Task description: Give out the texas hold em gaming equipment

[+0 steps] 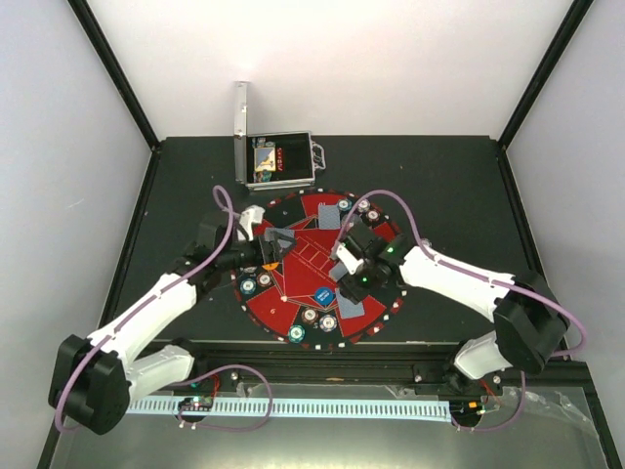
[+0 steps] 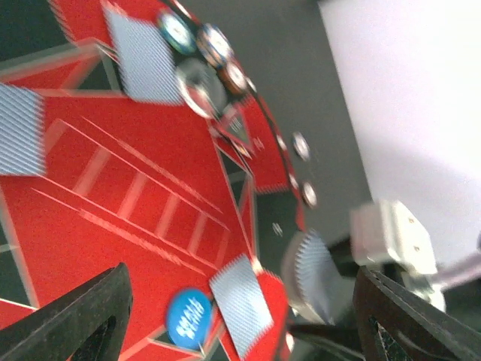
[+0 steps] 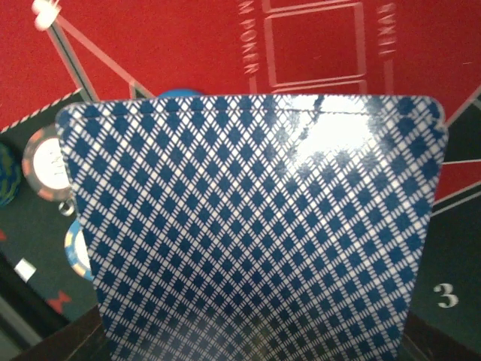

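My right gripper (image 1: 346, 256) is shut on a stack of blue-diamond-backed playing cards (image 3: 255, 226), which fills the right wrist view and hides the fingers. It hangs over the middle-right of the round red-and-black mat (image 1: 303, 256). My left gripper (image 1: 266, 254) stands open over the mat's left side with nothing between its dark fingers (image 2: 83, 316). Below it lie single cards (image 2: 240, 304), and a blue disc (image 2: 188, 320) sits beside one. Poker chips (image 1: 256, 284) sit in small groups round the mat's rim. An orange disc (image 1: 270, 266) lies by the left gripper.
An open silver metal case (image 1: 278, 161) stands just behind the mat. More chips (image 3: 45, 162) lie at the mat's edge left of the held cards. Dark table surrounds the mat, with walls on three sides.
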### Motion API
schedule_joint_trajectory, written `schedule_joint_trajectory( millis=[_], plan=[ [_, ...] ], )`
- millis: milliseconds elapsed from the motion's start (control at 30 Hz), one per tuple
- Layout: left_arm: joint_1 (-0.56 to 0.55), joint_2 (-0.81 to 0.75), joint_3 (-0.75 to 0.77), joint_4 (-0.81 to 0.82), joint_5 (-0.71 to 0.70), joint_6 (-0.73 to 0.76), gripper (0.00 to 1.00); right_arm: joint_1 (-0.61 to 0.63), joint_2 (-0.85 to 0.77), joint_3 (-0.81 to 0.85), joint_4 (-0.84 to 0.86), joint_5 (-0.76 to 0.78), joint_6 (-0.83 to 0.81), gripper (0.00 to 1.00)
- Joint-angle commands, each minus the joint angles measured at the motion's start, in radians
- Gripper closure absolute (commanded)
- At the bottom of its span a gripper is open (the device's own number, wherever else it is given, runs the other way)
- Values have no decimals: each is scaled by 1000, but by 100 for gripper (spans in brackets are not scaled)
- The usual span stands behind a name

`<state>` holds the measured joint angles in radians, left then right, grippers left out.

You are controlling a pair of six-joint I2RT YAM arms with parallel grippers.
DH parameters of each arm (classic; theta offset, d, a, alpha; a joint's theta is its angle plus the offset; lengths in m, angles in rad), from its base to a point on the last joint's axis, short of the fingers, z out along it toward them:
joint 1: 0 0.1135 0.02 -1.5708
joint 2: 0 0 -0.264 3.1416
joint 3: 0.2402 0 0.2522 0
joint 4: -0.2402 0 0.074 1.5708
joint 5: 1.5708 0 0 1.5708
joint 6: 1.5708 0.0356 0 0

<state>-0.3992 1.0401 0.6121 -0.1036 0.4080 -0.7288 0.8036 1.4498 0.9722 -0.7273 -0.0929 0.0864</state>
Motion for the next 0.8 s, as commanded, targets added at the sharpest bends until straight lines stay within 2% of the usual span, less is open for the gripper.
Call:
schedule_joint_trajectory(
  millis=[0,100,267,767],
  plan=[
    [5,85,43,-84,470,122,20,85,14,54,-67,-21,-32,39],
    [0,176,12,-6,605,119,23,125,25,76,-83,-30,-32,39],
    [-12,296,15,19,701,155,24,161,32,104,-96,-37,-29,39],
    [-100,506,93,66,783,171,24,188,47,123,-101,-49,-43,39]
  ],
)
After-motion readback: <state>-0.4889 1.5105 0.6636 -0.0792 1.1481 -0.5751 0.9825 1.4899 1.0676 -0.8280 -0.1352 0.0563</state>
